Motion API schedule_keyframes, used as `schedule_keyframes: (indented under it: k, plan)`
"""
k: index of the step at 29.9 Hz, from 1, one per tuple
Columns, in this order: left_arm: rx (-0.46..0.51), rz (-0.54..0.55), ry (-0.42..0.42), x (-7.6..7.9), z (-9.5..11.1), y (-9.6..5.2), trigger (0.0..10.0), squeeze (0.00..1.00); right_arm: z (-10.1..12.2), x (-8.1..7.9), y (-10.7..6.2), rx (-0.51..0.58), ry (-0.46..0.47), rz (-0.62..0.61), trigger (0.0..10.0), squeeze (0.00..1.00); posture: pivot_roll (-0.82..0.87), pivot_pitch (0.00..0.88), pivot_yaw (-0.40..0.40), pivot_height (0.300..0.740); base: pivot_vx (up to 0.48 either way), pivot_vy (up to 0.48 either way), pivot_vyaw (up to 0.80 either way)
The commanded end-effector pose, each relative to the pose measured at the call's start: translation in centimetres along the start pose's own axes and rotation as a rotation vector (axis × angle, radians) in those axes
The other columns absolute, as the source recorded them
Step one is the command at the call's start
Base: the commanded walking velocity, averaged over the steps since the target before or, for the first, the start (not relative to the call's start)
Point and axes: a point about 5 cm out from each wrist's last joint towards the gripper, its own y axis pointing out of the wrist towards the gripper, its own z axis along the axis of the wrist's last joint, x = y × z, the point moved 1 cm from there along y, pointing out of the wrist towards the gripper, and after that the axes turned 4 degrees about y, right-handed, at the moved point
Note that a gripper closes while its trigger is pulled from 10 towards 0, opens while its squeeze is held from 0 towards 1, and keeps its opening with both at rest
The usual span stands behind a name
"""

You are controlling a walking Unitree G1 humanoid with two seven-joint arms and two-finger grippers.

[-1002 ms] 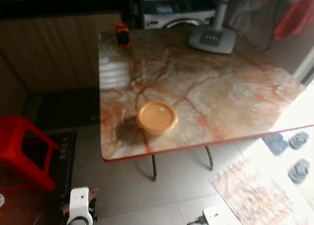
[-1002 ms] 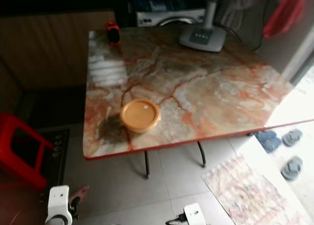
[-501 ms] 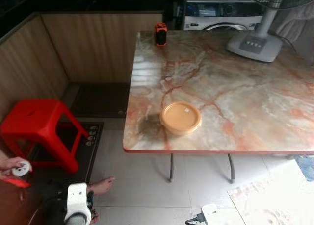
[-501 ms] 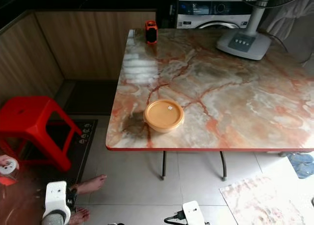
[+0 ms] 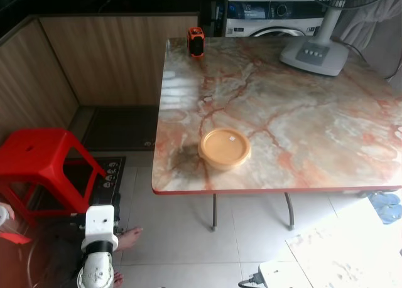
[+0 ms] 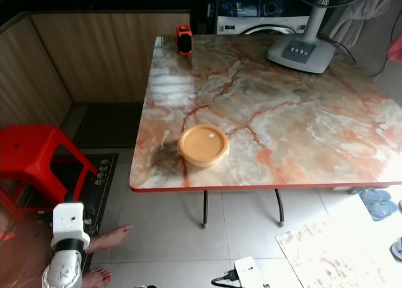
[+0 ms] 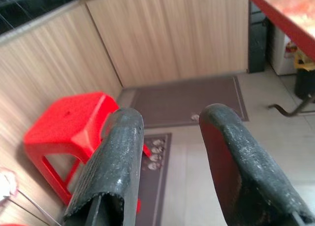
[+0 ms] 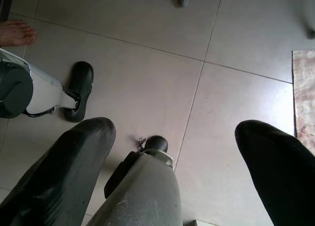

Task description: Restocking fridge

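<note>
Both tools are empty: the left tool (image 7: 170, 162) is holding its fingers narrowly parted over the floor, looking toward a red stool (image 7: 69, 132) and a dark mat (image 7: 189, 98) along the wood-panelled wall, while the right tool (image 8: 177, 167) is spreading its fingers wide above the pale floor tiles, with the robot's own foot (image 8: 78, 90) and a person's bare foot (image 8: 17, 31) lying nearby. Further out, the left arm (image 5: 98, 247) is rising beside the counter (image 5: 326, 112), well apart from anything on it. An orange lidded container (image 5: 224, 148) is sitting on the counter near its front edge, toward the robot's left corner. It is round and shallow, so it is offering no long axis and no pointing direction; its lid is facing straight up and it is resting flat. A small orange-and-black object (image 5: 196, 41) is standing at the far corner and a fan base (image 5: 314, 51) is sitting at the back. No fridge is appearing, so I am judging that the robot is facing the container as an item to carry; if so, the next move is calling for stepping closer and raising a tool to grip the container from its sides, level.
</note>
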Motion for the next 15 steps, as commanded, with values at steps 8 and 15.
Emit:
schedule_keyframes:
  k: [8, 15]
  plan:
    - [0.275, -0.054, -0.087, 1.0, 9.3, 4.5, 10.0, 0.00, 0.1, 0.2, 0.0, 0.007, 0.013, -0.010, 10.0, 0.00, 0.06, 0.063, -0.013, 0.740, 0.000, 0.000, 0.00]
    - [0.294, -0.217, -0.197, 3.7, 12.3, 5.2, 10.0, 0.00, 0.2, 0.2, 0.0, 0.015, 0.024, -0.018, 10.0, 0.00, 0.06, 0.068, -0.014, 0.740, 0.000, 0.000, 0.00]
